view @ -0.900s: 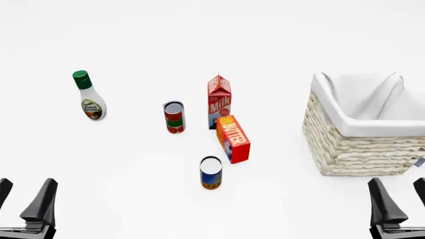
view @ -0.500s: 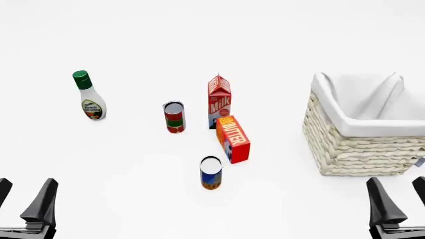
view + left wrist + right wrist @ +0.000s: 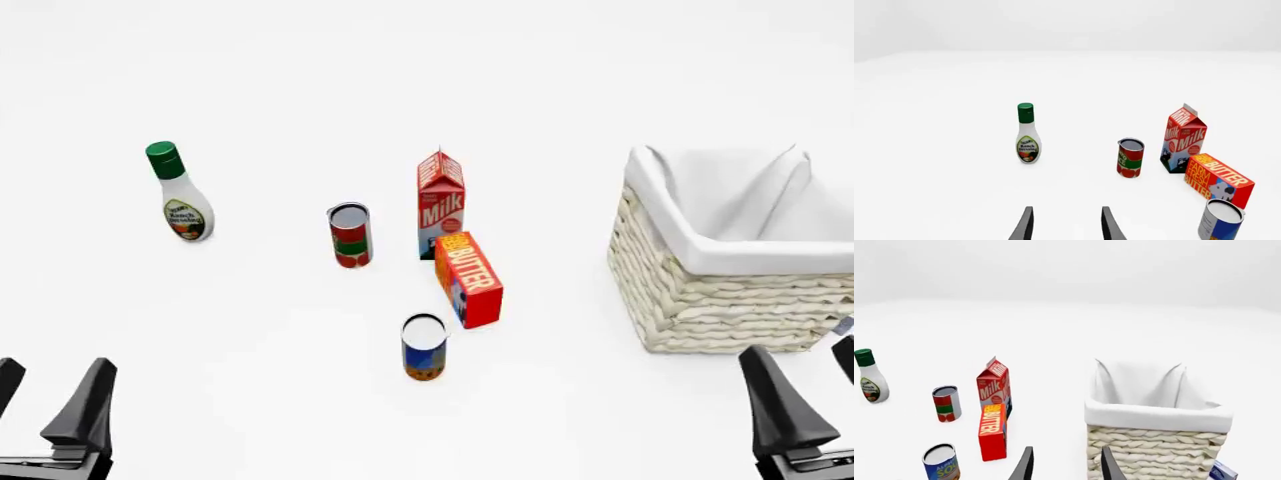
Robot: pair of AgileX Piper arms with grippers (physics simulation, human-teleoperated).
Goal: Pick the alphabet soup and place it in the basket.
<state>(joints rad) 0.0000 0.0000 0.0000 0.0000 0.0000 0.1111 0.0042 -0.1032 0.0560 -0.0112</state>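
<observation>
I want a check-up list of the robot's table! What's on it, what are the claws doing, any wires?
Surface: white table.
Job's things: alphabet soup upright near the front; basket at right, only cloth lining seen inside.
Clutter: red-and-green can, milk carton, butter box, ranch dressing bottle; small blue-and-white item beside the basket.
Grippers: left gripper and right gripper open, holding nothing.
Cables: nothing seen.
Surroundings: plain white.

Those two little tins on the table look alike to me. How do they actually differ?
The alphabet soup has a dark blue label with an orange-brown band at the bottom; the tomato can is labelled red and green. The alphabet soup stands nearest the arms, in front of the butter box; the tomato can stands farther back, left of the milk carton. Both are small, upright cylinders with pale tops.
</observation>
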